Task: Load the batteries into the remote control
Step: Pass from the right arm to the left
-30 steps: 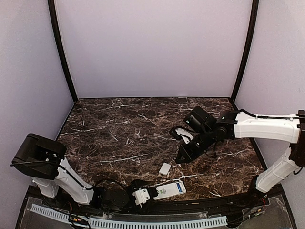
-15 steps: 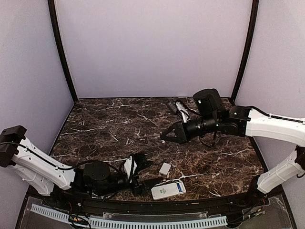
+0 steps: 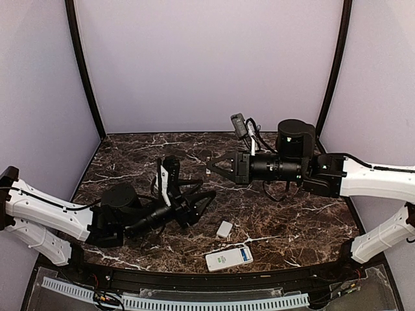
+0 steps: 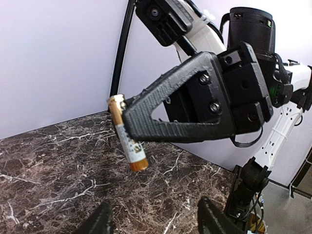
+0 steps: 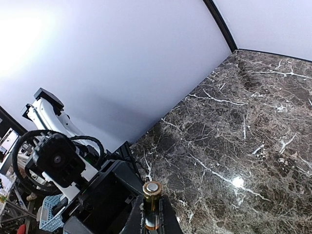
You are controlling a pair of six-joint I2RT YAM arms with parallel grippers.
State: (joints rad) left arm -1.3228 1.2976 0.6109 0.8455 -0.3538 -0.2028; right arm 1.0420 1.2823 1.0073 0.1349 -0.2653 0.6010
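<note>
A moment ago the left gripper [image 3: 202,204] was down low at the remote control [image 3: 228,258], and the right gripper [image 3: 213,166] was low over the worktop [image 3: 130,168] a bit behind it. Now both arms have come up and away from the remote control. It lies alone near the front edge of the worktop with its blue window facing up. The small white cover plate [image 3: 224,229] sits just behind the remote control, not touching it. The right gripper is pinched tight on one battery [image 4: 127,140], held at the very tips, up in the air well behind the remote control. The left gripper faces it from the other side, its fingers apart with nothing between them. It looks like the battery is about to be passed from one gripper to the other. I can see no battery in the remote control yet, so the loading itself has not begun
</note>
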